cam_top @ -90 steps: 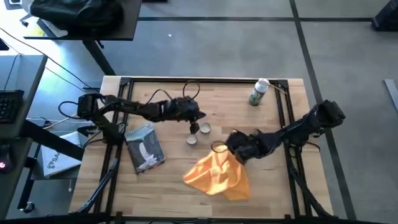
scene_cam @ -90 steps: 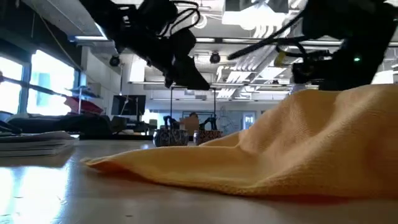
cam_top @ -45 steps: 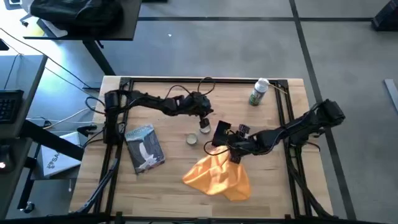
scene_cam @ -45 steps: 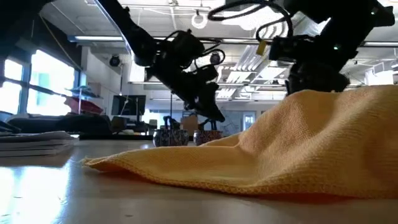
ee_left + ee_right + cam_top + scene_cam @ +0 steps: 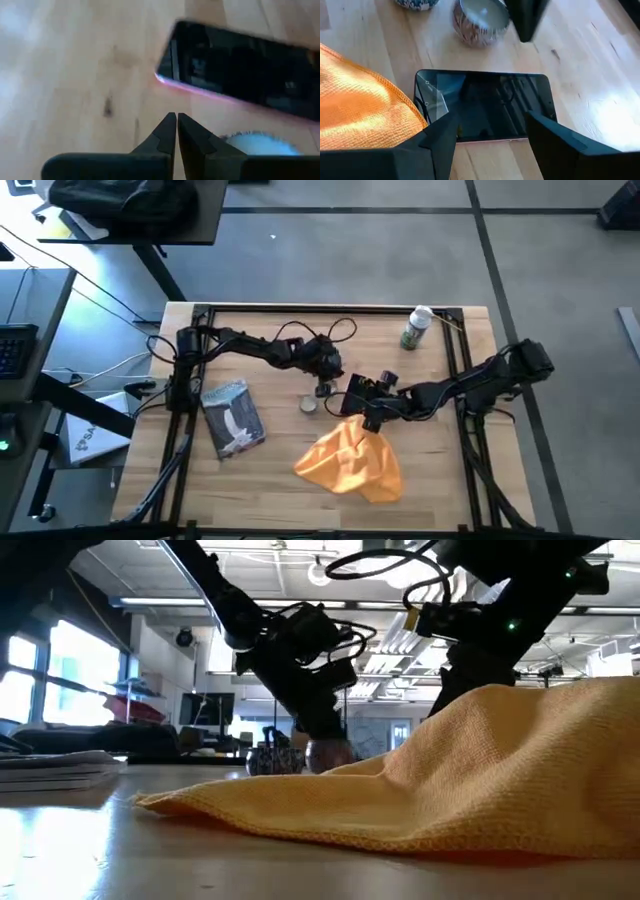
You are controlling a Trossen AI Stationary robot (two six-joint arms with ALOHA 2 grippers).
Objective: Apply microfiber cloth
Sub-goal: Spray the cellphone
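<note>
While the cloth (image 5: 350, 465) lies untouched (wiping not begun), the right gripper (image 5: 487, 132) hangs spread over a phone (image 5: 487, 102); the left gripper (image 5: 176, 131) is pinched empty.

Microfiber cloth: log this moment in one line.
microfiber cloth heaped, unheld | right claw open over phone | left claw shut by tin

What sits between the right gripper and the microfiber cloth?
Nothing but a phone lying flat on the wood. The right wrist view shows the open right gripper over it, with the microfiber cloth touching the phone's edge.
</note>
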